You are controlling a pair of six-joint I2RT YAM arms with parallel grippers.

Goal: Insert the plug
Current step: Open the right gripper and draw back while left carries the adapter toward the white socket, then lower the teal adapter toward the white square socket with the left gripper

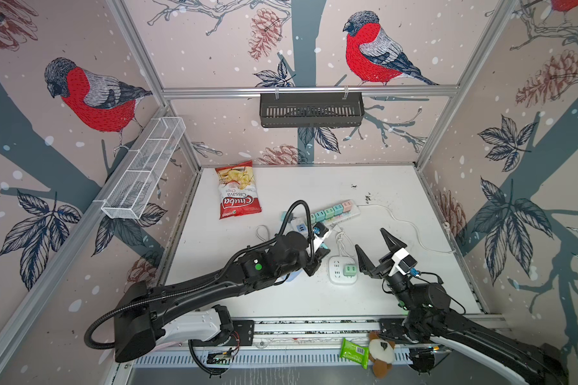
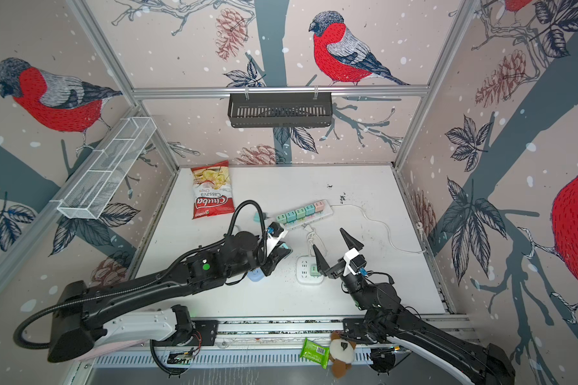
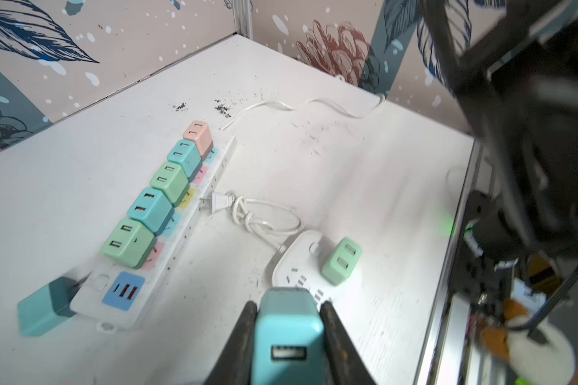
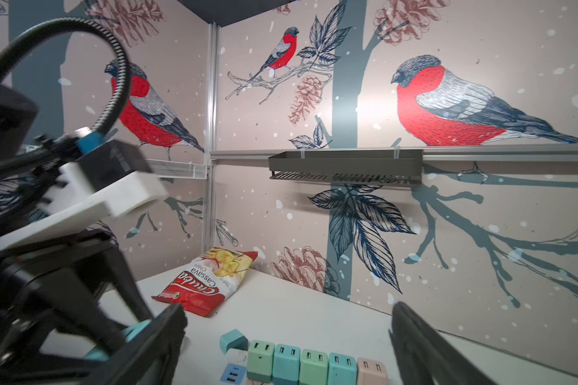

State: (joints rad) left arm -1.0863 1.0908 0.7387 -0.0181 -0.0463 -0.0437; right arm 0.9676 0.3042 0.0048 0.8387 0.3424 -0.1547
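Left pincer (image 3: 289, 308) was clamped on the teal plug (image 3: 286, 336), just beside the square socket block (image 3: 292, 260); right pincer (image 1: 370, 239) stood apart, empty, beside that block. Step judged: approach. Next called for prongs squared over a free socket

Worktop (image 1: 297, 300) is white with black specks. Strip (image 3: 177, 263) is white; strip plugs (image 3: 151, 210) are green, teal, pink. Held plug (image 3: 287, 330) is teal. Chip bag (image 1: 237, 190) is red and white. Walls (image 1: 214, 50) show a red-breasted bird pattern.

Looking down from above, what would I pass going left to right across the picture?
In a top view: white wire basket → chips bag → teal plug → square white socket → open right gripper.
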